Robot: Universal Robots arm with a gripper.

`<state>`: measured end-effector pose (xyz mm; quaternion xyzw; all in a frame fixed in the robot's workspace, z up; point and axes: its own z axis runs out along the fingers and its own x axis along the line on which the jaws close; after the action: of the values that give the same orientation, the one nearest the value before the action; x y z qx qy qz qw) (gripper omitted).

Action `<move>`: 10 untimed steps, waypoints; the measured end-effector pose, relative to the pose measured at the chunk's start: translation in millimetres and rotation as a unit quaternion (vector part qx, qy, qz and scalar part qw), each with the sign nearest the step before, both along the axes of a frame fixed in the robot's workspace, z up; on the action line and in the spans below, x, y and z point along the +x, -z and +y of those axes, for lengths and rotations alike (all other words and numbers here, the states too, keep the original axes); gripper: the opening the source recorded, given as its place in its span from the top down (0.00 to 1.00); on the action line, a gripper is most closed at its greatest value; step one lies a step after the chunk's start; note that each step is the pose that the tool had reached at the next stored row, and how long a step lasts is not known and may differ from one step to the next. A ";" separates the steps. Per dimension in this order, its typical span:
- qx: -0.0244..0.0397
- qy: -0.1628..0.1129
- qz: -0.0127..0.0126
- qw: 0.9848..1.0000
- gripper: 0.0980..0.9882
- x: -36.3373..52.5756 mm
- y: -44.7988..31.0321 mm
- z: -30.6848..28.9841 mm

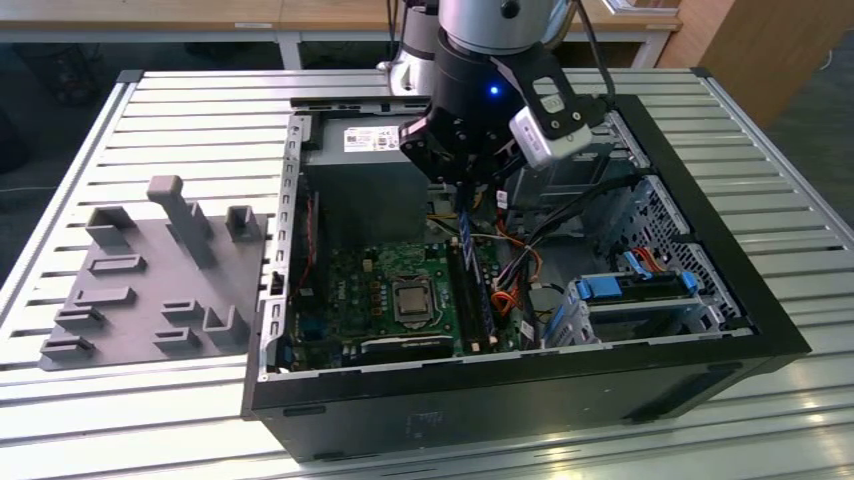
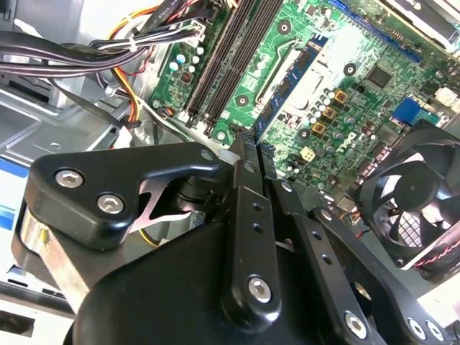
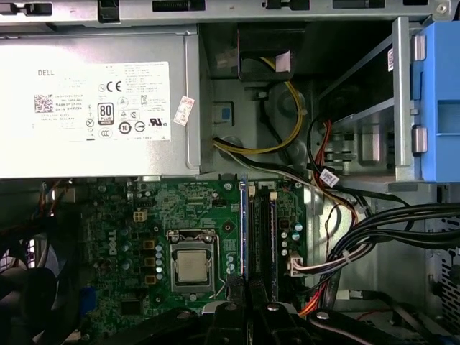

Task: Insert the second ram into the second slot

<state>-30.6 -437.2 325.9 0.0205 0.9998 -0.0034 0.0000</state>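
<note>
Slatted metal table [image 1: 147, 430] is carrying an open black computer case [image 1: 534, 385], with a grey fixture tray [image 1: 147, 290] lying at the exterior view's left and wooden furniture [image 1: 761, 50] standing behind. Inside the case, the claw [image 1: 461, 188] is clenching the second ram [image 1: 462, 228] upright over the memory slots [image 1: 470, 295] of the green motherboard [image 1: 387, 290]. The first wrist view is looking down on the grey power supply [image 3: 93, 100], with the stick's thin edge near the processor socket [image 3: 192, 266]. The second wrist view is catching a black fan [image 2: 413, 201]. Bundled cables [image 1: 561, 215] are crowding in between the claw and the blue drive bay [image 1: 627, 285].
</note>
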 end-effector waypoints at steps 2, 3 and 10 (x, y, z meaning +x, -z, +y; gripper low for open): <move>0.000 0.000 0.000 1.000 0.95 0.0 0.6 0.0; 0.000 0.000 0.000 1.000 0.95 0.0 0.9 0.0; 0.000 0.000 0.000 1.000 0.95 0.0 2.3 -0.1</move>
<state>-30.6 -437.3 323.5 0.0205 0.9998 -0.0033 0.0000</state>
